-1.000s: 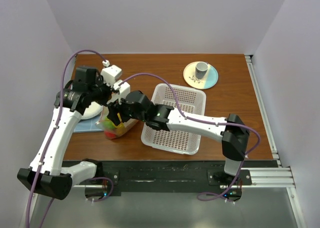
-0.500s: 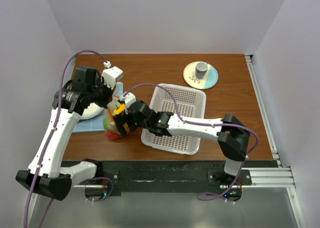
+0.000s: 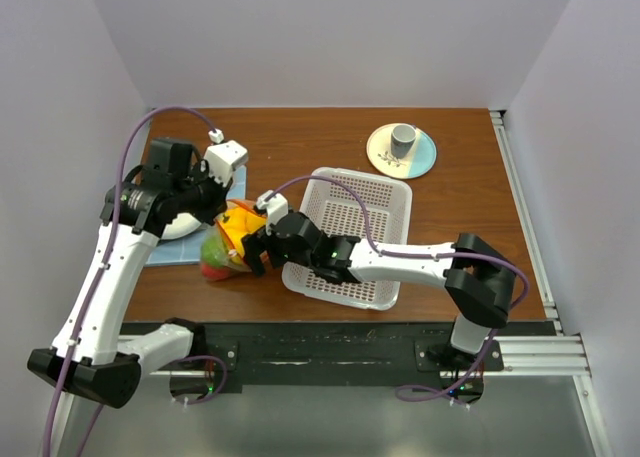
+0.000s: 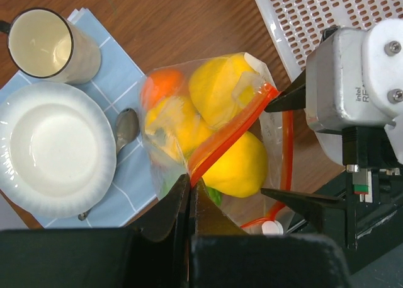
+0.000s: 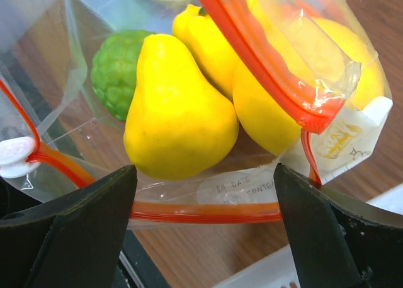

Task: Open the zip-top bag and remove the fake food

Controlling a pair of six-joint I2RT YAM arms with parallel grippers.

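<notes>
Top view: the zip-top bag, left of centre, is partly covered by the arms above it, but its mouth can be seen. Left wrist view: the green fake fruit is nearly all hidden behind the left gripper. The white basket is cut off at upper right. Right wrist view: the right gripper shows only as dark blurs in the lower corners, and the bag runs past the top and left edges.

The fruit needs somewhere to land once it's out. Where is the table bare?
Bare wood lies right of the white basket out to the table edge, and along the far side between the left arm and the saucer. The basket is empty too. Left is crowded: blue cloth, white plate, mug, zip-top bag, left hand, right hand.
</notes>
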